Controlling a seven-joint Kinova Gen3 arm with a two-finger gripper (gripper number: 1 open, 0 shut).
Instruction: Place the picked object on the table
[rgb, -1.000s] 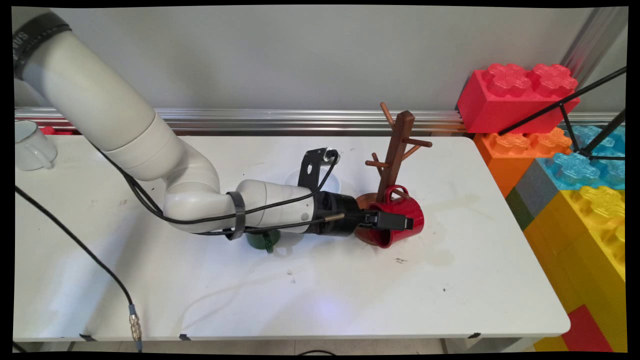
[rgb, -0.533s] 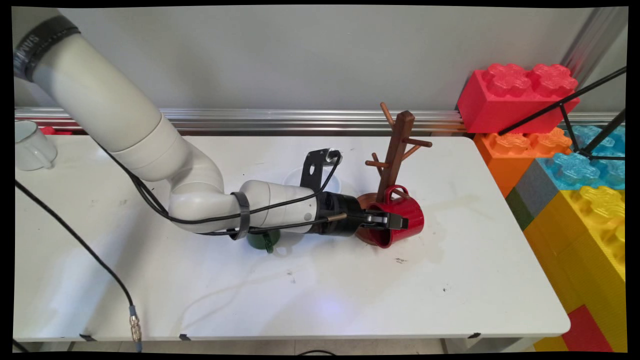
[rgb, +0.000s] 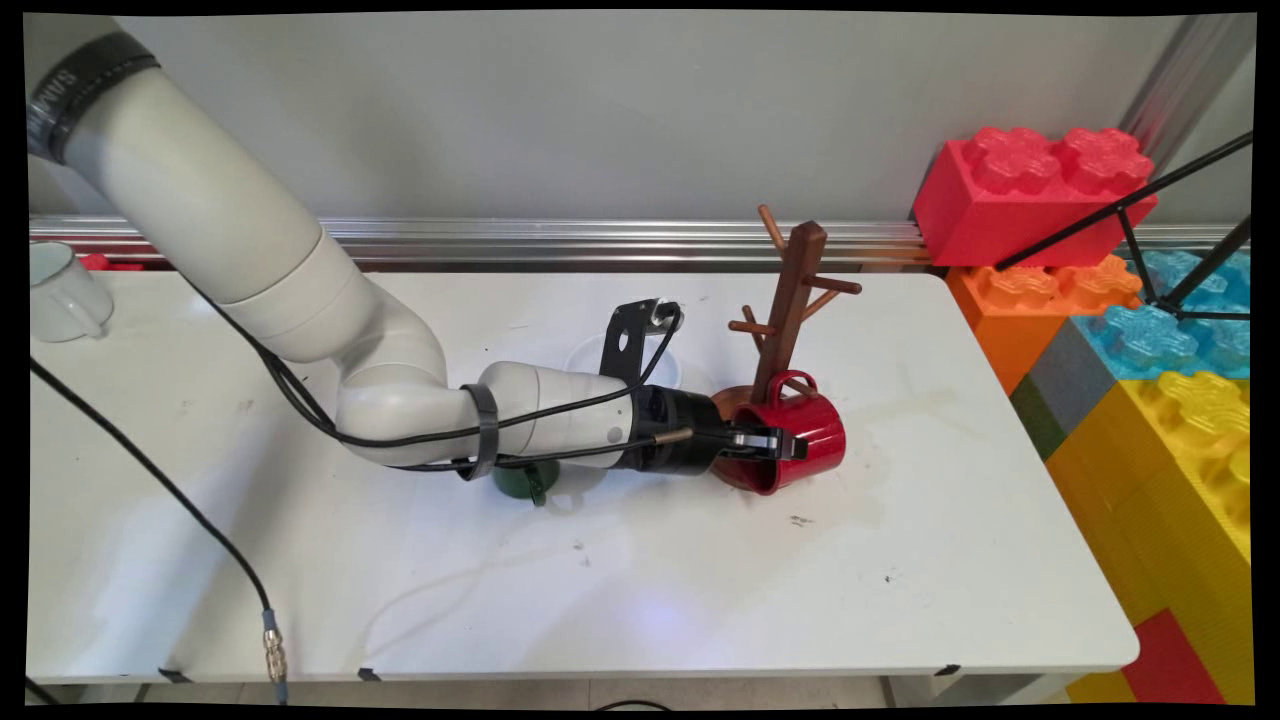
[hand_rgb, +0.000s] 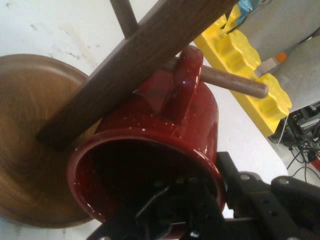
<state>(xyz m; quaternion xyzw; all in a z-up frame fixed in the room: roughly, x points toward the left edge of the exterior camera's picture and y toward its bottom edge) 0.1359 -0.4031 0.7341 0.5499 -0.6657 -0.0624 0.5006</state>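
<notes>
While the arm lies low and nearly level across the white table (rgb: 900, 560), we see the gripper (rgb: 772, 444) clamped on the wall of a red mug (rgb: 812, 440) — one finger inside the mouth, the other along the outer side. The hand view confirms it: the mug's (hand_rgb: 165, 150) rim sits pinched between the black fingers (hand_rgb: 240, 190) at the bottom of that picture, its dark interior opening toward the camera.

The mug is tipped on its side, mouth facing back toward the wrist. Its handle (hand_rgb: 182, 85) points up and away from the hand and is threaded over a low peg (hand_rgb: 235, 82) of the wooden mug tree (rgb: 790, 300), just beyond the fingertips. The tree's dark post (hand_rgb: 125, 75) crosses diagonally right above the mug, and its round wooden base (hand_rgb: 30, 150) lies directly beside and partly under the mug's rim, touching or nearly so; we cannot tell which.

Behind the hand, under the forearm, a green cup (rgb: 525, 482) stands on the table, mostly hidden by the arm. Beside the wrist, on its far side, there is a pale, translucent round dish (rgb: 590, 355), also half covered. Well behind the hand, at the table's far left edge, we see a white cup (rgb: 62, 292).

Beyond the mug tree, off the table's end, large toy bricks (rgb: 1035, 190) are stacked — red on top, then orange, blue and yellow.
</notes>
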